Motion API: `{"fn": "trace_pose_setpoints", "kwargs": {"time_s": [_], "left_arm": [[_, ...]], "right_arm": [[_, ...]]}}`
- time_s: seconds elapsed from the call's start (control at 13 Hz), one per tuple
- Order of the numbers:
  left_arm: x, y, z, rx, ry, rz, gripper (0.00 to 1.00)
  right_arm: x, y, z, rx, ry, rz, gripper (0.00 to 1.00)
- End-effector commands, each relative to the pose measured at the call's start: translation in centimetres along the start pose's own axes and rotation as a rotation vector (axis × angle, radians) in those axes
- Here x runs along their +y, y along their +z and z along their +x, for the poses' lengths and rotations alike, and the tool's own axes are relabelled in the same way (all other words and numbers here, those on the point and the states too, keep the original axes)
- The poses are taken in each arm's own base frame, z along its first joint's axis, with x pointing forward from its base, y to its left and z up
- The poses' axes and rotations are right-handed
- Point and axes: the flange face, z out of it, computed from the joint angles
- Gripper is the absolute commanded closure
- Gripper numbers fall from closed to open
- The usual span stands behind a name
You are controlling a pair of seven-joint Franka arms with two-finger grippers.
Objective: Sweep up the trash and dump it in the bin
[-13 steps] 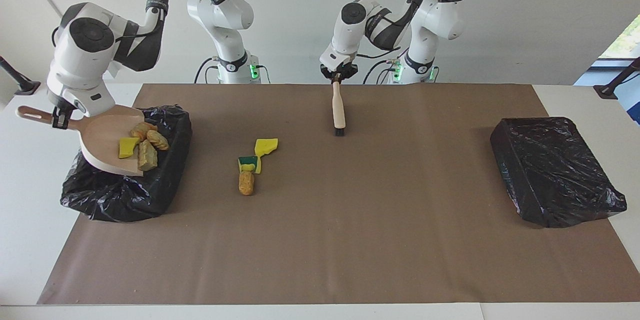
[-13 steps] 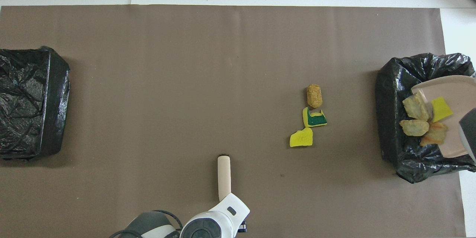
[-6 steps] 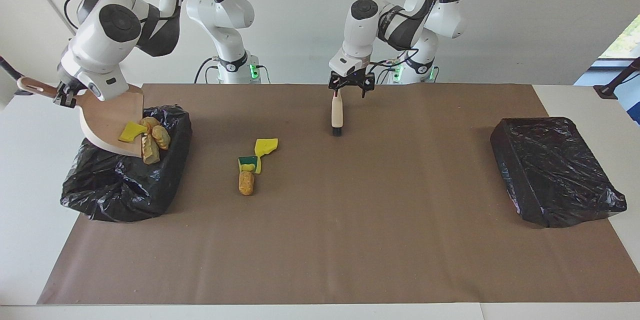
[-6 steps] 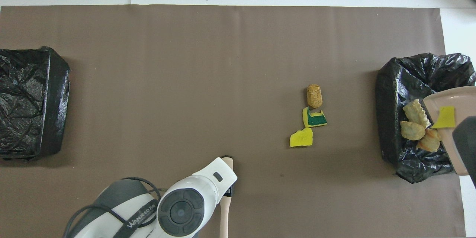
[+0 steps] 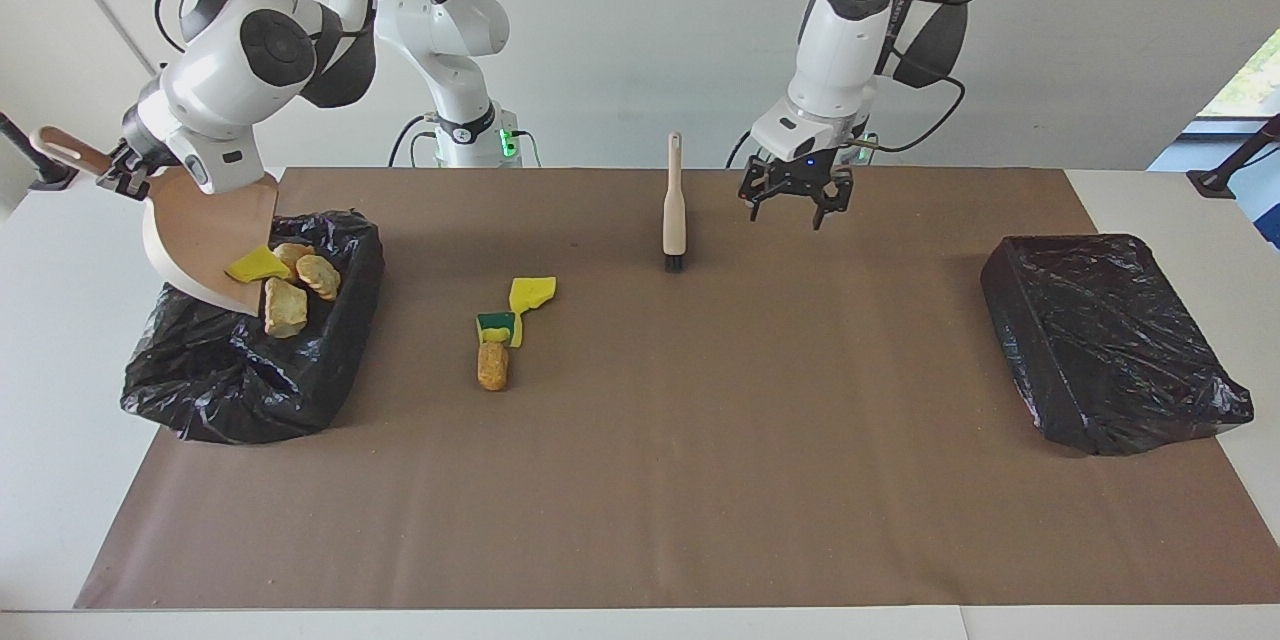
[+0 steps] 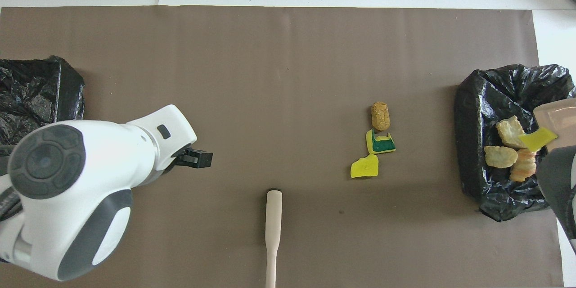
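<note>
Nearest the robots, a brush lies released beside the wide-open, empty left gripper. Farther from the robots than the brush, three scraps remain unswept. At the right arm's end, a dustpan, clamped in the right gripper, is tipped over the bin, where four scraps are being dumped.

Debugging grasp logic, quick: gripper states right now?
Left gripper: open, empty, raised over the mat beside the lying brush.
Right gripper: shut on the dustpan, tipping trash into the bin.

White surface carries a brown paper sheet covering most of it, white margins bare at both ends. Plain white wall along the robots' edge. Window at one corner, daylight and greenery visible.
</note>
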Motion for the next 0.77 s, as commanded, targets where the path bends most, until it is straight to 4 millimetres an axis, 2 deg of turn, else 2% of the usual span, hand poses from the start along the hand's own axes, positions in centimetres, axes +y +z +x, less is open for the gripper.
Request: {"fn": "trace_pose_setpoints", "kwargs": {"time_s": [0.0,0.15,0.39,0.54,0.69], "left_arm": [[-3.8,-4.4,3.1,0.005,0.003,0.034,0.0],[-8.2,-7.8,3.6,0.022,0.0,0.041,0.0],[-14.2,-12.7,3.4,0.035,0.022,0.051,0.0],[-16.2,-14.3,2.9,0.037,0.01,0.05,0.0],[-17.9,-16.0,2.1,0.02,-0.037,0.001,0.0]], "right_arm": [[-0.9,-2.3,0.8,-0.079,0.019,-0.033,1.0],[-0.9,-3.2,1.1,-0.086,0.022,-0.037,1.0],[-2.0,-10.2,1.5,-0.069,0.11,-0.067,1.0],[-3.0,-11.9,0.8,0.076,0.186,-0.038,1.0],[-4.1,-12.4,1.4,0.154,0.277,0.024,1.0]]}}
